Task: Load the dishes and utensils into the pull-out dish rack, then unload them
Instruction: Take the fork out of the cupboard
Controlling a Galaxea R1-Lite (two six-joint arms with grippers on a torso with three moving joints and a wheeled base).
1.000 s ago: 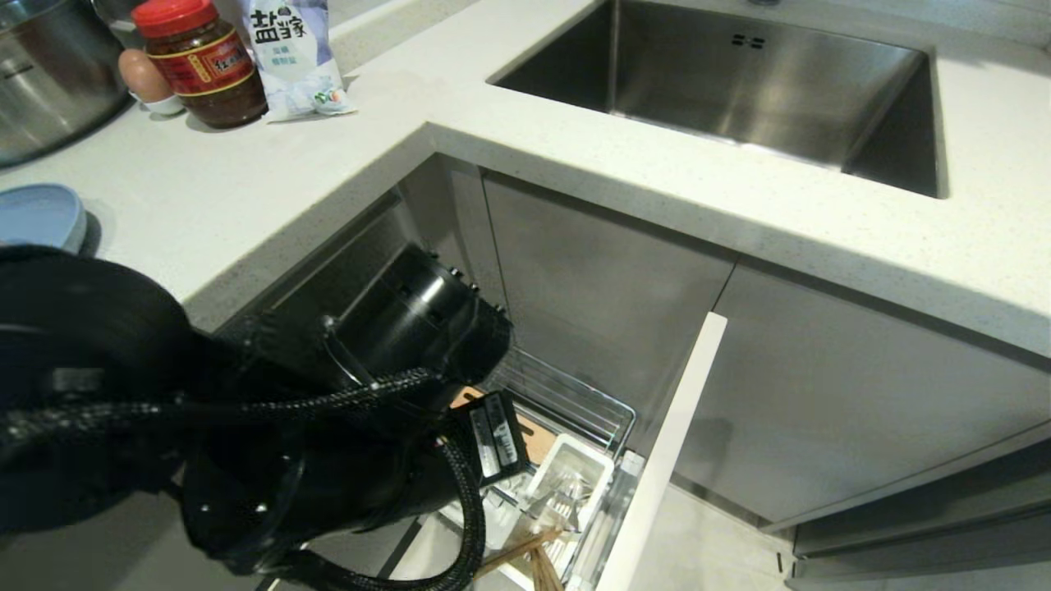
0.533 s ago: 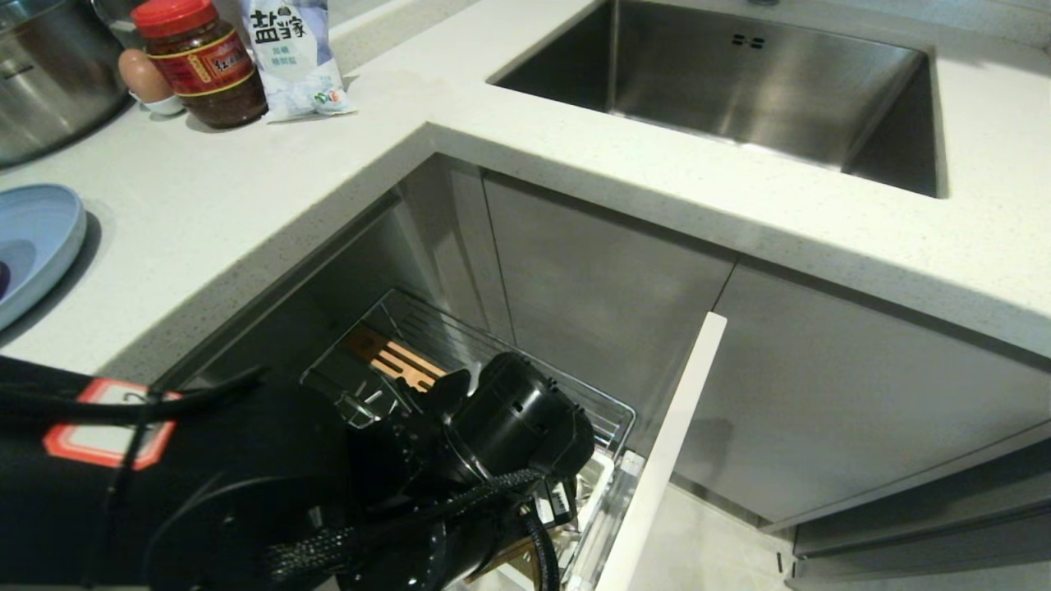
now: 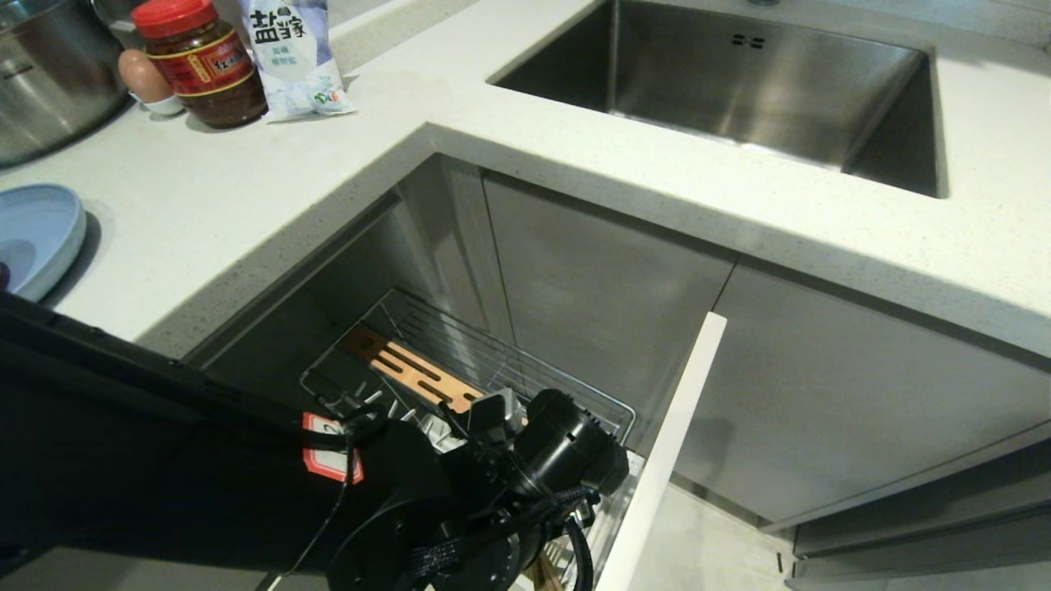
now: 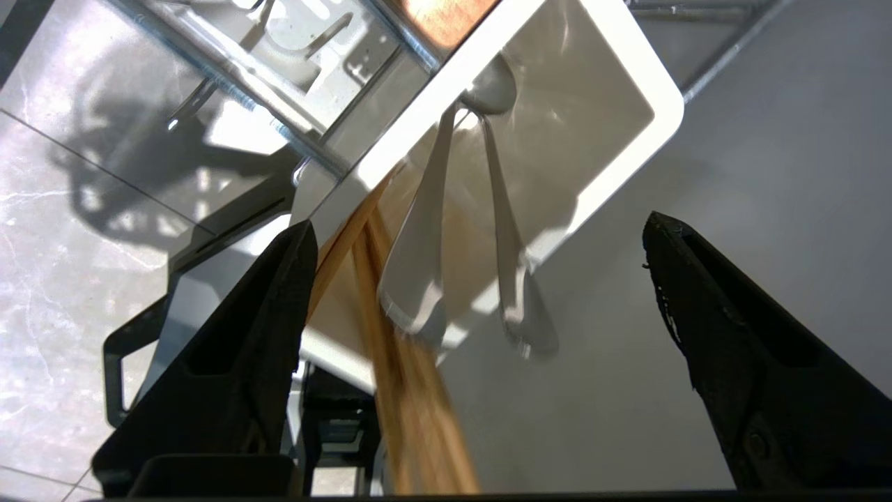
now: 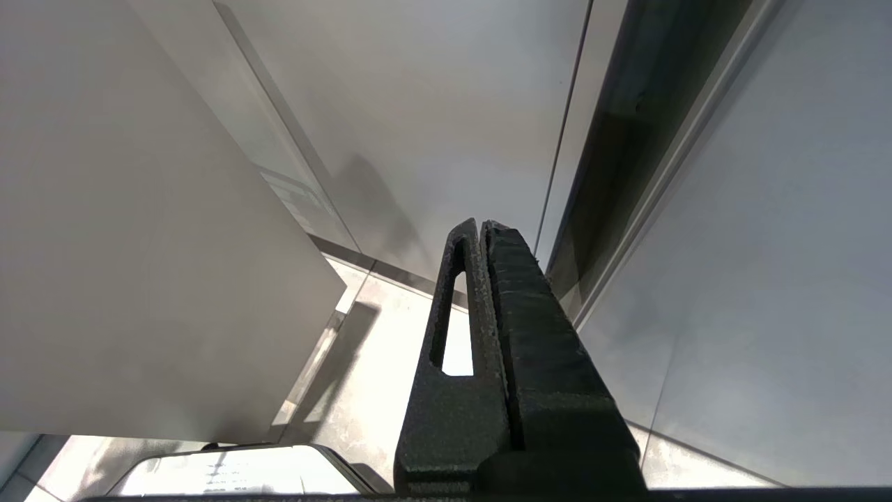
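light-blue plate (image 3: 33,234), white caddy (image 4: 627,70) — light-brown chopsticks (image 4: 404,390), red-lidded jar (image 3: 201,61).

Soft, even daylight fills the head view; the white tabletop (image 3: 624,164) reads bright, and the steel sink (image 3: 739,82) shows a mild sheen. The cabinet recess at centre is dim. In the left wrist view, sun patches glare on the floor (image 4: 63,230) at left, while chopsticks (image 4: 411,390) and spoon (image 4: 418,272) blur near the lens.
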